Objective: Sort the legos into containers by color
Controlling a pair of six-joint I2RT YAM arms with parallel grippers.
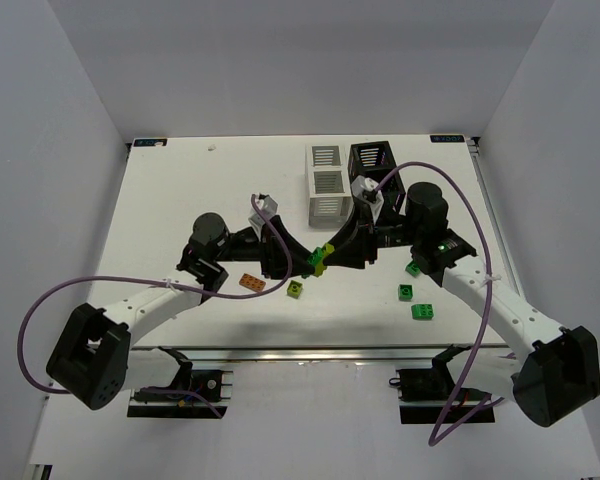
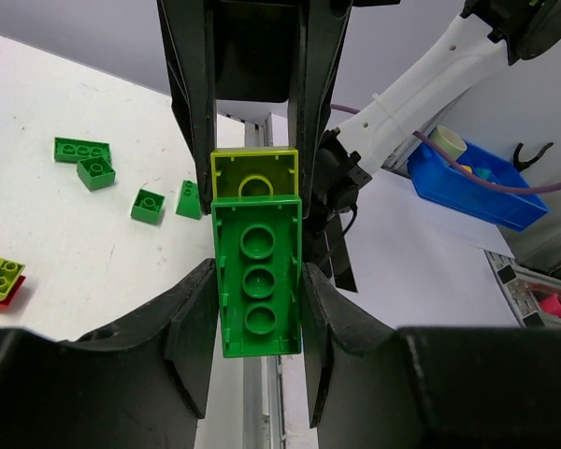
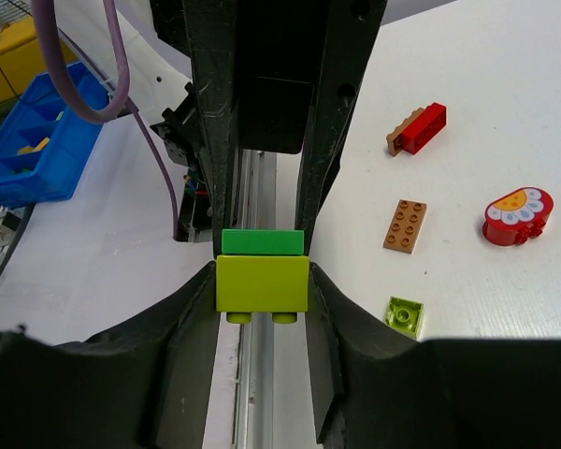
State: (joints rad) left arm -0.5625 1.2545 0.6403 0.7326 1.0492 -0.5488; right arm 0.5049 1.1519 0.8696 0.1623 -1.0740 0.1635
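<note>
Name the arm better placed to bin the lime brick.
Right: the right gripper brackets the lime brick, and its wrist lies beside the white box. The left gripper holds the attached green brick.

Table (image 1: 180,180) centre is blocked: left gripper (image 2: 258,281) and right gripper (image 3: 262,279) are set tip to tip, green brick (image 2: 259,313) and lime brick (image 3: 262,285) clamped between, no gap seen.
Way behind is shut off by white container (image 1: 325,185) and black container (image 1: 373,160), just beside each other.
Near lane is narrowed by orange lego (image 1: 252,282) and lime lego (image 1: 296,289) on left, three green legos (image 1: 407,291) on right.
Right side is overhung by purple cable (image 1: 467,205).
Bare surface is seen at far left.
</note>
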